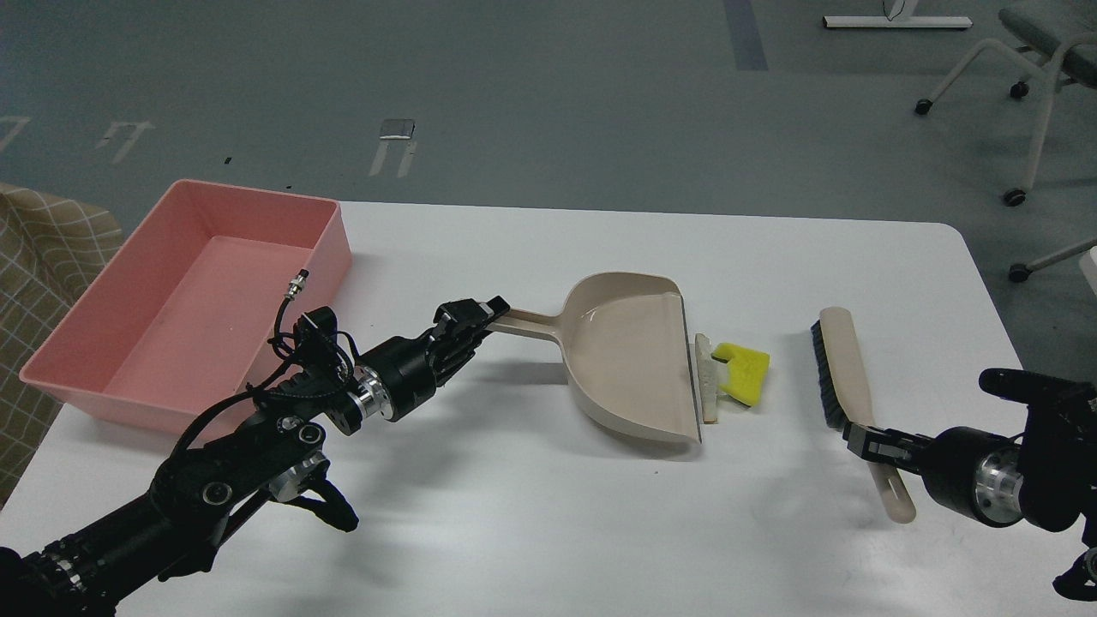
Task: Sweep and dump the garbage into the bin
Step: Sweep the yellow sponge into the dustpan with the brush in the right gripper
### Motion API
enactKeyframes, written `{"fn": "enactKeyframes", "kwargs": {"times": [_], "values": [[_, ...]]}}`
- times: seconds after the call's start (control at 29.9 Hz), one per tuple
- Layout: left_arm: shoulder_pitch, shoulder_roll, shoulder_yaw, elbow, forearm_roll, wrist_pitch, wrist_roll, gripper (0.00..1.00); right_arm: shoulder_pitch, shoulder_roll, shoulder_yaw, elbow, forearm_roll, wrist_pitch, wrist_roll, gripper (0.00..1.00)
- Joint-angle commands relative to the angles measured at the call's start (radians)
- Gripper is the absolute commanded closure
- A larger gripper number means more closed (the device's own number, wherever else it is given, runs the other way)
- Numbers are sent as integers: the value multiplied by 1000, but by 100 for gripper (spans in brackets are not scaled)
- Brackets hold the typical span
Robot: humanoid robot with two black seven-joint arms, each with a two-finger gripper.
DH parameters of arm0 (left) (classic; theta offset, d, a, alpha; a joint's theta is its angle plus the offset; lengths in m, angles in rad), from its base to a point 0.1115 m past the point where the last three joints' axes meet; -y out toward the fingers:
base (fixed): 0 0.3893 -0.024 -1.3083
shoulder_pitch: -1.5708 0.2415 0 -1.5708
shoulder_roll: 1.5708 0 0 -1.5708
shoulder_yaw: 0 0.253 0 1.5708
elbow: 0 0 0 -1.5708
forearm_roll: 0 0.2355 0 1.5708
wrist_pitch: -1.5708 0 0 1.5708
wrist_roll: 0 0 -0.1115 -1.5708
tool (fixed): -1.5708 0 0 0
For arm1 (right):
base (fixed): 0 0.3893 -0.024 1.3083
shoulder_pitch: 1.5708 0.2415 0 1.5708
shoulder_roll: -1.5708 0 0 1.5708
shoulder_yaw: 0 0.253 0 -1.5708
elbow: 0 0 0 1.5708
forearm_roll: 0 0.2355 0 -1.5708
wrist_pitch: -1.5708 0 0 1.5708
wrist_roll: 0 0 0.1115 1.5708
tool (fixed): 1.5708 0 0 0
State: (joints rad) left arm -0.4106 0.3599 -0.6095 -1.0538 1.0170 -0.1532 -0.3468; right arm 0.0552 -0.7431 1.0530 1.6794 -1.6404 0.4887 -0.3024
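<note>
Two garbage scraps [728,377], one bin [77,343], one dustpan [626,360], one brush [844,368]

We seem to be in a lab or office test room: a plain white surface [531,531] stands on a grey floor [548,86] with tape marks [396,128]. Beyond its far right corner we see a wheeled chair [1028,77] and a desk foot [896,21].

Yellow scrap [744,372] touches whitish slice [706,377] (pink bin [330,257] well apart).
</note>
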Motion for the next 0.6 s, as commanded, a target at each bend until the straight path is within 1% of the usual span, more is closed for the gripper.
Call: {"fn": "enactKeyframes", "kwargs": {"times": [0.0, 0.03, 0.23, 0.33, 0.47, 0.57], "values": [[-5, 2, 13, 0, -2, 0, 0, 100, 2, -1, 1, 0, 1, 0, 2, 97], [-4, 1, 13, 0, -2, 0, 0, 100, 5, 5, 2, 0, -1, 0, 2, 100], [-1, -4, 13, 0, -2, 0, 0, 100, 18, 31, -16, 2, 7, 0, 9, 100], [-2, -1, 14, 0, -2, 0, 0, 100, 61, 62, -50, 0, 7, 0, 11, 100], [-2, -2, 19, 0, -2, 0, 0, 100, 122, 112, -148, 0, 5, 0, 9, 100], [-4, -4, 17, 0, -2, 0, 0, 100, 231, 164, -247, -1, 5, 0, 3, 100]]}}
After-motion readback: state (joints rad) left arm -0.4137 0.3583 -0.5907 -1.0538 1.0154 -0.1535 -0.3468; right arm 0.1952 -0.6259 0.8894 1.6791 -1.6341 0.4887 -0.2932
